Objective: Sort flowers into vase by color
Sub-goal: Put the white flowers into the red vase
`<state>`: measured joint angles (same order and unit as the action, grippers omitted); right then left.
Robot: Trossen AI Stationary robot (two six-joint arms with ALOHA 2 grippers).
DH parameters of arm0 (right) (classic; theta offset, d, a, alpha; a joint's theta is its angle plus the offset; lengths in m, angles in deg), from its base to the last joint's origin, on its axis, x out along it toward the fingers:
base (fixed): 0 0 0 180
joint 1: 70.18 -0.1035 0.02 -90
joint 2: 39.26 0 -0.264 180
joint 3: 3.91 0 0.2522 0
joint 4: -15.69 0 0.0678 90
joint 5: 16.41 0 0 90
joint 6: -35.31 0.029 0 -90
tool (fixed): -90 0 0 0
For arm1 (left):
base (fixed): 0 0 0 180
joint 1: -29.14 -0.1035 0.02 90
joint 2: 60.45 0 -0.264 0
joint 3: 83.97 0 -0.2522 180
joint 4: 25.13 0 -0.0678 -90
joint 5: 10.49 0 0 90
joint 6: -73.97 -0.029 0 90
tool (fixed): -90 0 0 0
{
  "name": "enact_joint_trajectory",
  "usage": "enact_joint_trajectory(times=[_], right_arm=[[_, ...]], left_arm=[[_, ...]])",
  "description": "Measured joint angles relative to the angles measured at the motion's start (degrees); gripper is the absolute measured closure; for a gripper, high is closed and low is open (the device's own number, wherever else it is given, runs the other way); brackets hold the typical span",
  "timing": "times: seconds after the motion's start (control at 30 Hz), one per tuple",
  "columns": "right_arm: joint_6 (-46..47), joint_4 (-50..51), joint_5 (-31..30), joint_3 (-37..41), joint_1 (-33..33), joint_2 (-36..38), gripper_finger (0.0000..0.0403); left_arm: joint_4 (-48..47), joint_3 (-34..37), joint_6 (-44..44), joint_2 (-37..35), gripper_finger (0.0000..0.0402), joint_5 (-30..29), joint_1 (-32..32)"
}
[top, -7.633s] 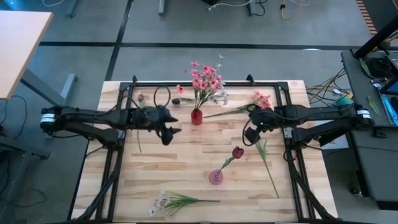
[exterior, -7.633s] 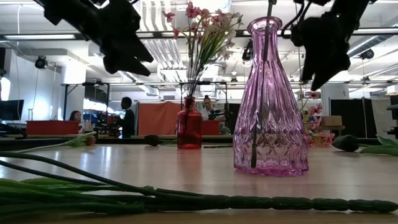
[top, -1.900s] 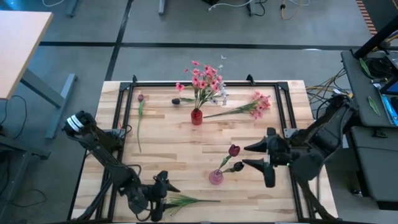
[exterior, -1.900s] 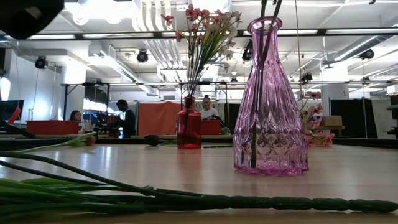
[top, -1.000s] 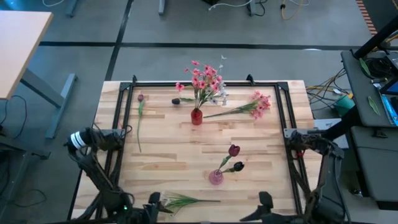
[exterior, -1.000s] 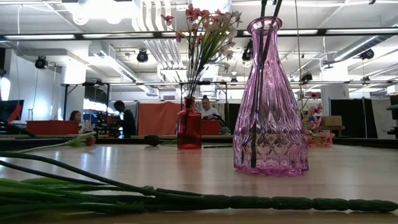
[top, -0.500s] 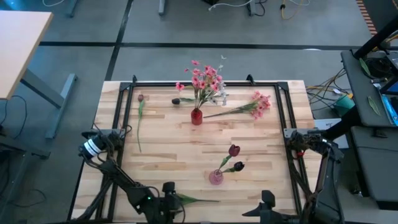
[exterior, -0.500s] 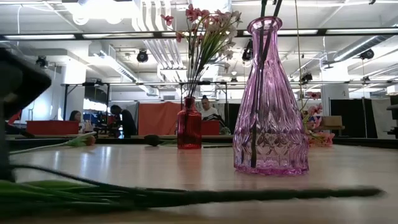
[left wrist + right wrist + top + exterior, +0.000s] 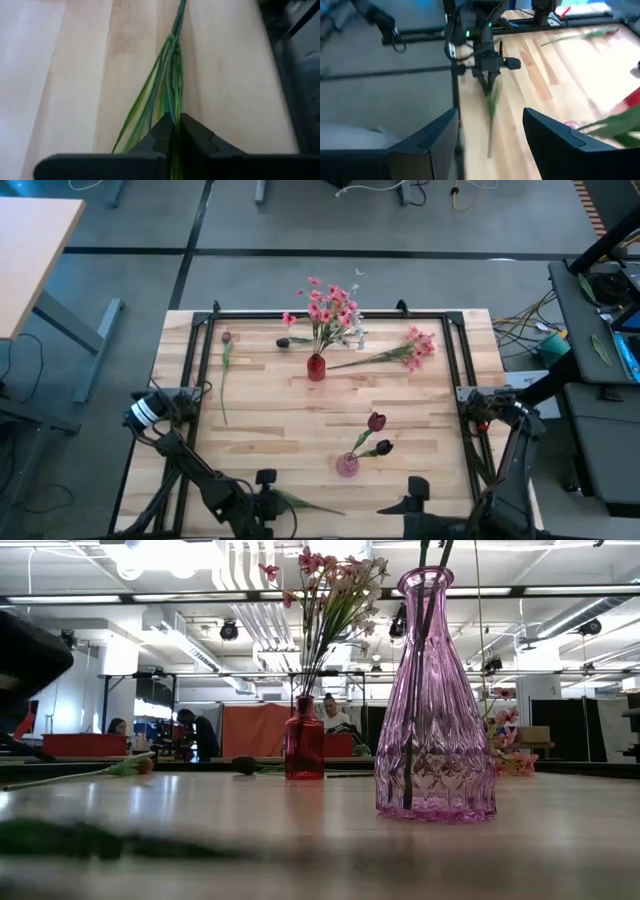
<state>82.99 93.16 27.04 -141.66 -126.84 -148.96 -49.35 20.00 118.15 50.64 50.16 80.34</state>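
My left gripper (image 9: 272, 502) is at the table's near edge, shut on the green stems of a flower spray (image 9: 172, 75). Its stem (image 9: 305, 504) runs toward the right, and the gripper hides its blossom end. My right gripper (image 9: 490, 142) hovers open over the near edge, right of the spray, holding nothing. A pink vase (image 9: 347, 465) holds two dark red buds (image 9: 377, 422). A red vase (image 9: 316, 367) holds pink flowers (image 9: 327, 310). Loose pink flowers (image 9: 415, 345) lie at the far right. A dark red flower (image 9: 225, 338) lies at the far left. My left gripper pinches a bunch of several thin green stems and leaves (image 9: 173, 117) between its two fingers (image 9: 161, 134). The fingers come from the table's left and lie roughly along the stems. The stem (image 9: 492, 102) stretches away from the fingers toward the right, low over the wood.
A black frame rail (image 9: 205, 370) runs along the table's left, far and right sides. A small dark bud (image 9: 283, 342) lies left of the red vase. Bare wood (image 9: 290, 420) lies between the two vases.
My left gripper has come down to the near edge over the spray's blossom end and shut on its green stems. The spray's stem has shifted on the table and now blurs in the low view. My right gripper has risen and moved to the near edge.
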Motion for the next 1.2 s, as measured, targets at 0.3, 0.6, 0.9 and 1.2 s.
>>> enact_joint_trajectory(times=[0.3,0.6,0.9,1.2], right_arm=[[-10.1,-6.2,0.6,0.1,0.2,-6.4,0.0188],[-7.3,-12.5,8.1,0.1,4.1,-10.7,0.0179],[-2.1,-16.5,21.0,0.1,8.2,-11.5,0.0118],[0.0,-17.6,26.5,0.2,10.9,-14.5,0.0094]], left_arm=[[-0.9,-12.5,-1.8,-2.7,0.0397,2.6,0.0],[-4.4,-26.1,-7.3,-0.9,0.0399,1.4,-0.3],[-11.1,-31.1,-7.4,3.1,0.04,4.4,-0.3],[-12.2,-31.8,-6.9,4.5,0.0401,4.3,-0.7]])
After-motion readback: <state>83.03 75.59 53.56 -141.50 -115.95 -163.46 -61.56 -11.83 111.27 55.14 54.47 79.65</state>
